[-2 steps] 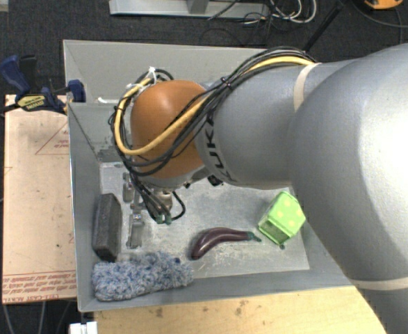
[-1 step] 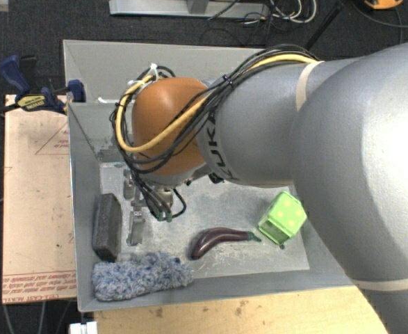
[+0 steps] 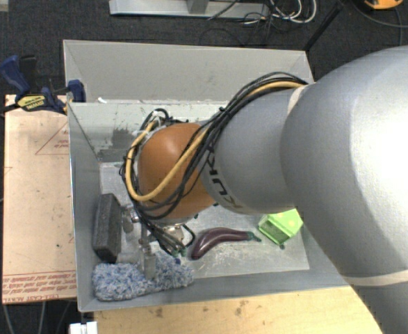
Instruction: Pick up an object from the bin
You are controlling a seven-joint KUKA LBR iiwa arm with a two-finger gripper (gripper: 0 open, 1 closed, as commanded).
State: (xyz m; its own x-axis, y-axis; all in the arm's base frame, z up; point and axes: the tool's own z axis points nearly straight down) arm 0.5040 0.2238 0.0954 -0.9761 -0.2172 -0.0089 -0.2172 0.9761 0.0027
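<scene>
Step in hand, by my reading, is the descent onto a target: the gripper point(image 3: 148, 259) is low in the lower left of the bin point(image 3: 183, 68), its tip at the upper edge of a blue-and-white speckled cloth point(image 3: 131, 284), with a dark grey block point(image 3: 106, 227) just to the left and a purple aubergine point(image 3: 221, 241) near on the right (green piece point(image 3: 281, 226) farther right, not in play). Released or clenched: cannot tell, and nothing is seen held. The next move calls for a firm close on the cloth, then a straight lift; the arm enters from the right, wrist bent steeply down under its orange cover point(image 3: 172, 169).

Partial black "KU" lettering on arm point(image 3: 252, 165).
</scene>
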